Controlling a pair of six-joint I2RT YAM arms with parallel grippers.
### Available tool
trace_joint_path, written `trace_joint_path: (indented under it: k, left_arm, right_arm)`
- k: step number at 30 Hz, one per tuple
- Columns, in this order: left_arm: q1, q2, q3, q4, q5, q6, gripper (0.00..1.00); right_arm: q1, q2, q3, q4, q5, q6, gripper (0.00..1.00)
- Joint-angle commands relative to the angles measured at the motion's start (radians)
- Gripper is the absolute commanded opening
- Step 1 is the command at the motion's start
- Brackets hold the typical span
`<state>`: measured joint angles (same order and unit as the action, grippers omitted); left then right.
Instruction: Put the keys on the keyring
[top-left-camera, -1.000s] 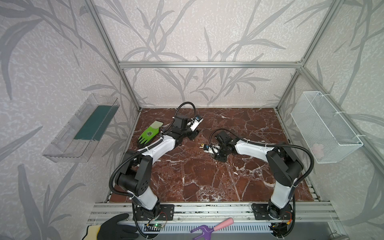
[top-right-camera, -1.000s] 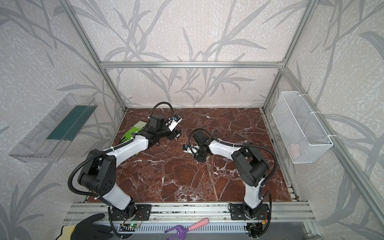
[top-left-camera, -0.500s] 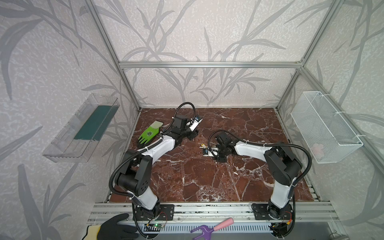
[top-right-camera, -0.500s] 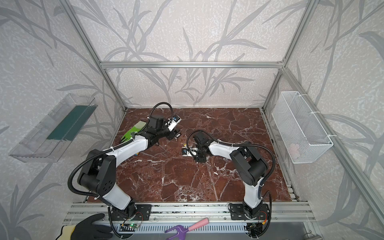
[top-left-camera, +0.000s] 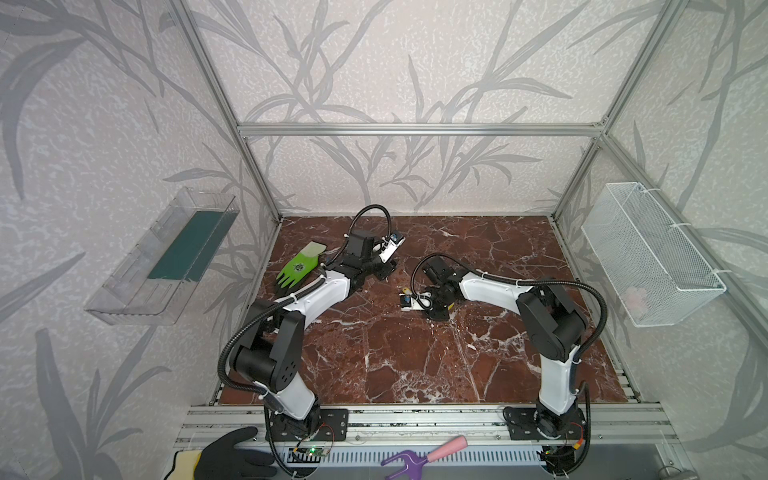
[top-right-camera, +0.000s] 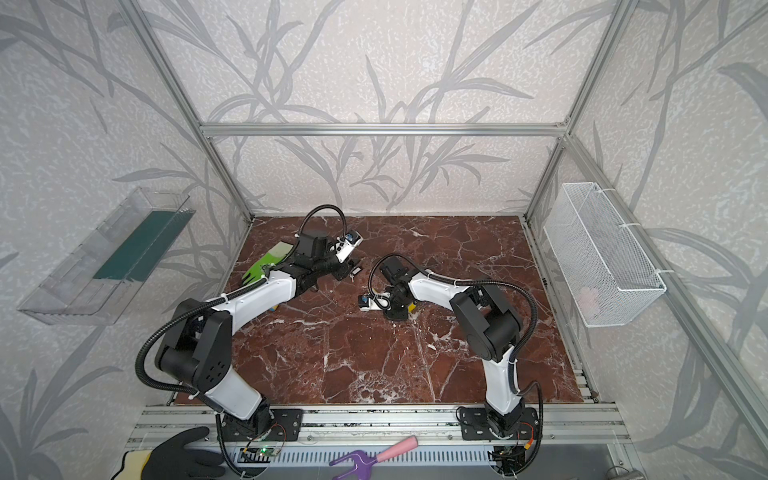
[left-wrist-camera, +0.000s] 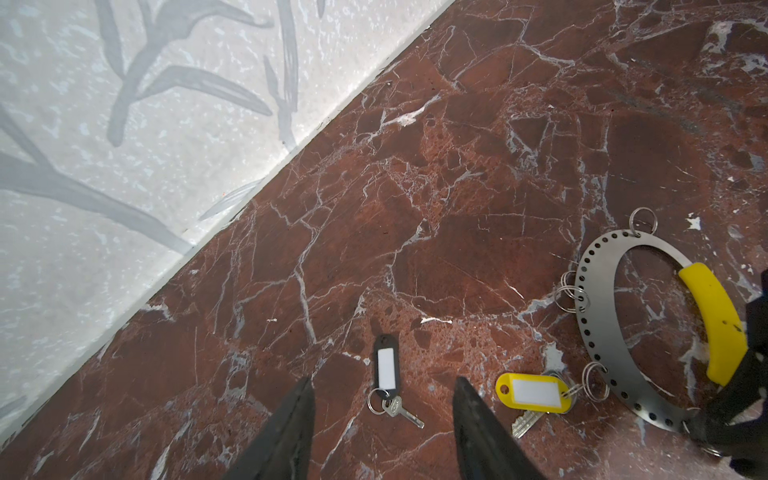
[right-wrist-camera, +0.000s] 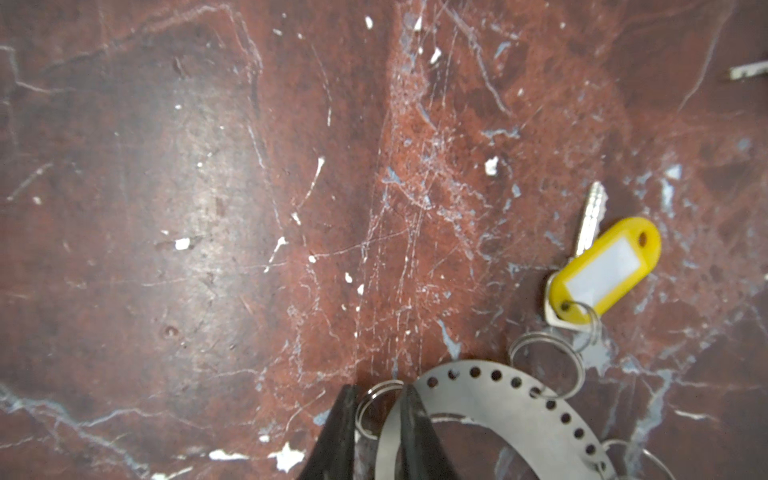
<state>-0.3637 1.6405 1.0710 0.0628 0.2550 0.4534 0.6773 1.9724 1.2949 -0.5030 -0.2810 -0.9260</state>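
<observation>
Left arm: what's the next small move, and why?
Probably lower the left gripper and close it on the black-tagged key. That key lies loose on the table, right between the open jaws. The yellow-tagged key already seems linked by a small ring to the keyring, whose edge the right gripper straddles.

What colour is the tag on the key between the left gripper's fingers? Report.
Black with a white insert; the tag shows best in the left wrist view.

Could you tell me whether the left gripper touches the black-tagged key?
Apart: the left wrist view shows bare marble separating the black-tagged key from the left gripper.
</observation>
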Motion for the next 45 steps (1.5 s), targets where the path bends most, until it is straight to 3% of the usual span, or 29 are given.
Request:
trace_joint_path:
  k: [1,13,25,39,45]
  left_arm:
    - [0.006,-0.016,-0.011,0.012,-0.004,0.014,0.54]
    - [0.006,-0.008,-0.011,0.016,-0.001,0.010,0.54]
    - [0.006,-0.007,-0.007,0.013,0.000,0.011,0.54]
    - [0.009,-0.050,-0.084,0.066,0.069,0.101,0.54]
    - [0.034,-0.096,-0.197,0.222,0.112,0.102,0.51]
  right_arm:
    - [-0.001,-0.008,-0.006,-0.056,0.020,0.003,0.26]
    - [-0.002,-0.023,-0.034,-0.038,0.041,-0.009,0.20]
    - [-0.002,-0.054,-0.045,-0.030,0.031,-0.009,0.04]
    - [-0.045,-0.148,-0.052,-0.079,-0.172,0.033,0.00]
    - [-0.096,-0.146,0.001,-0.177,-0.284,0.029,0.00]
